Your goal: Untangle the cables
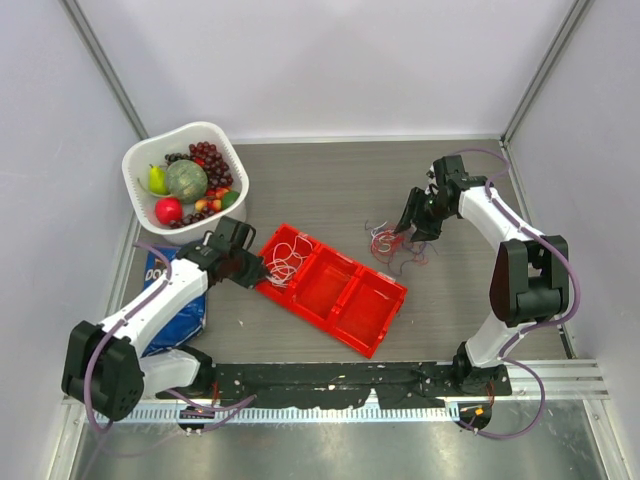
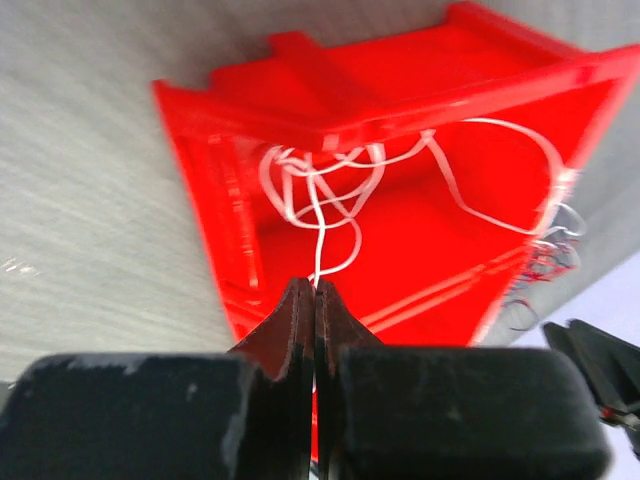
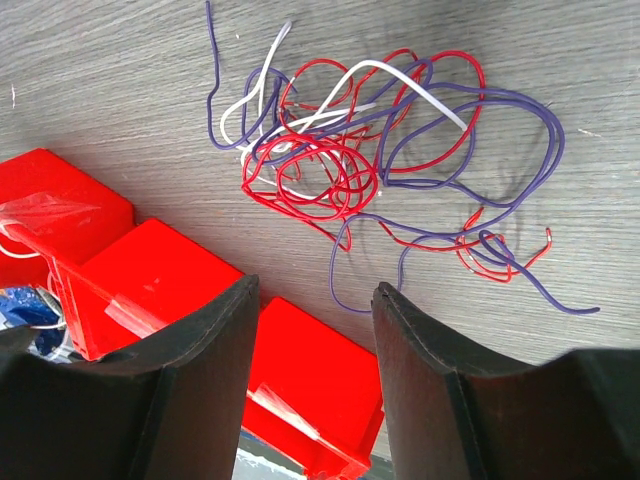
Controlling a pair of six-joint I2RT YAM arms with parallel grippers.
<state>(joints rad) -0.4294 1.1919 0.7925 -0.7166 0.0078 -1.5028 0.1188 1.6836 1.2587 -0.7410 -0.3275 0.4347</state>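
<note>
A tangle of red, purple and white cables (image 3: 380, 170) lies on the table right of the red tray (image 1: 355, 305); it also shows in the top view (image 1: 393, 243). My right gripper (image 3: 315, 290) is open and empty just above that tangle (image 1: 412, 228). A white cable (image 2: 330, 195) lies looped in the tray's left compartment (image 1: 287, 262). My left gripper (image 2: 315, 290) is shut on a strand of this white cable at the tray's left end (image 1: 250, 268).
A white basket (image 1: 150, 150) of fruit stands at the back left. A blue packet (image 1: 180, 310) lies under my left arm. The red tray (image 3: 150, 280) has three compartments, and the two right ones hold nothing visible.
</note>
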